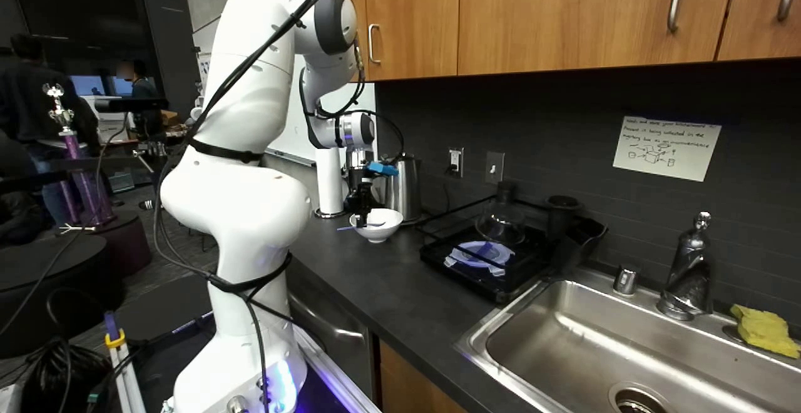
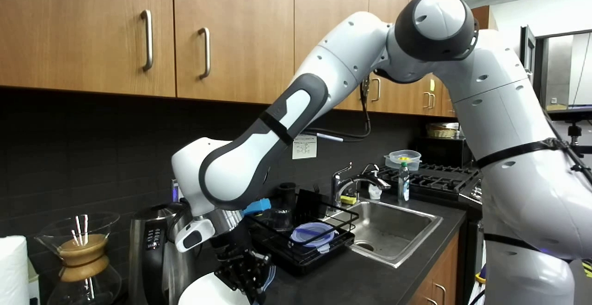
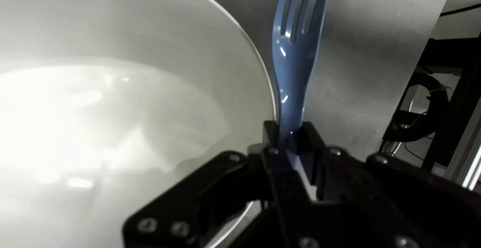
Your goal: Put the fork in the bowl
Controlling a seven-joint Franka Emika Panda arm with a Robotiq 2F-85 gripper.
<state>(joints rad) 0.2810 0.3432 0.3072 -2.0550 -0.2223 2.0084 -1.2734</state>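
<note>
1. Kitchen: wood cabinets (image 1: 582, 12) over a dark counter (image 1: 388, 275); steel sink (image 1: 601, 350) further along.
2. White bowl (image 3: 158, 101), upright on the counter, cut off by the frame in my wrist view.
3. My claw (image 3: 289, 137): clamped on the blue fork (image 3: 295, 60) at its neck, right by the bowl's rim.
4. Whereabouts of the fork: outside the bowl, tines over bare counter. Touching the rim? Can't tell.
5. Step in hand, my judgement: placing. I should rise enough to clear the rim, shift over the bowl's middle, lower, then let go gently. Tines inside first, or the fork may tip out.
6. Writing: handwritten wall note (image 1: 667, 148); I read "being collected", much of the rest blurred. Label on the bottle (image 2: 403, 185) too small. No brand legible.
</note>
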